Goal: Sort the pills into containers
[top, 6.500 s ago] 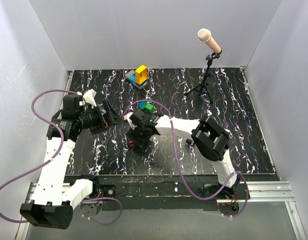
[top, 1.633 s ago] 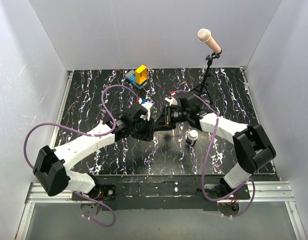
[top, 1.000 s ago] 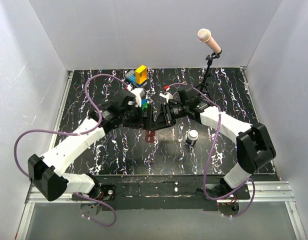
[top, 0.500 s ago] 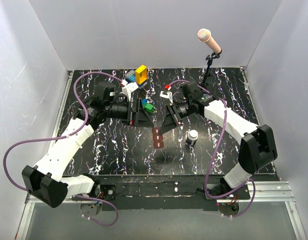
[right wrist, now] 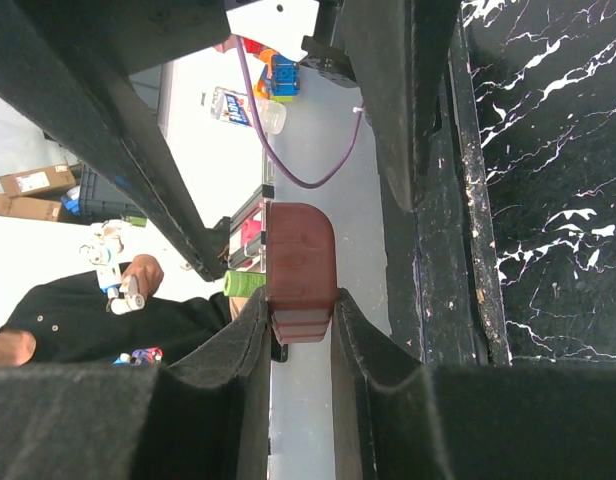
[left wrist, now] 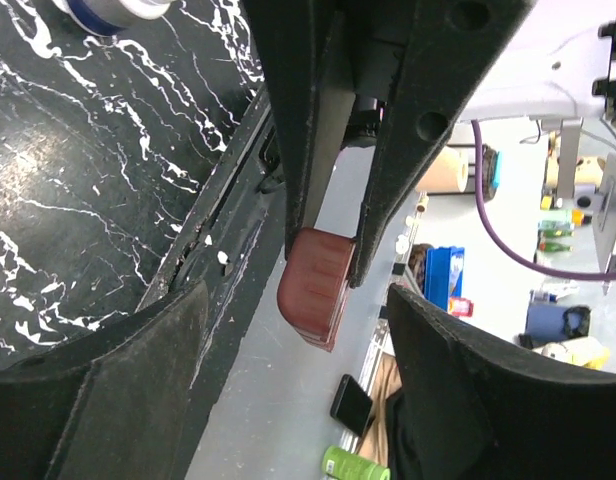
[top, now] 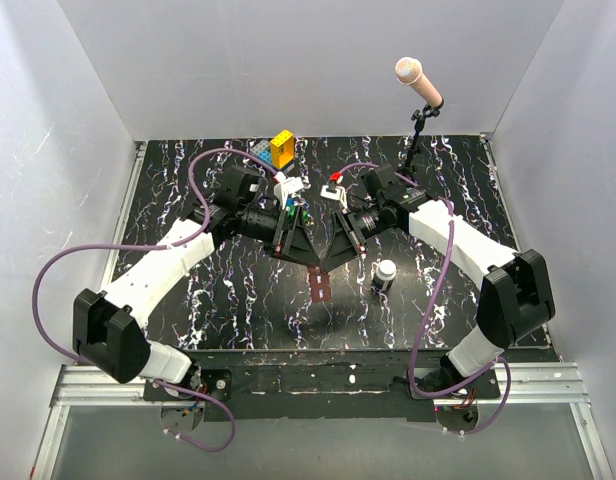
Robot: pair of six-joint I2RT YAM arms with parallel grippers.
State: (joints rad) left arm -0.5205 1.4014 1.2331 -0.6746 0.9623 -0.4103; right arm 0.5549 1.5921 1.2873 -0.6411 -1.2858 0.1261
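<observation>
A: So, the left gripper (top: 291, 243)?
B: Its jaws are apart. Its fingers (left wrist: 138, 390) stand on either side of the box (left wrist: 316, 298), not touching it.
A: And where is the box?
B: It is held up over the middle of the table (top: 238, 300), between the two grippers, one rounded end sticking out.
A: Who holds it?
B: The right gripper (right wrist: 299, 300), fingers pressed against both its sides.
A: Further right?
B: A bottle (top: 385, 274) with a white cap stands on the table, near the box but apart from it.
</observation>
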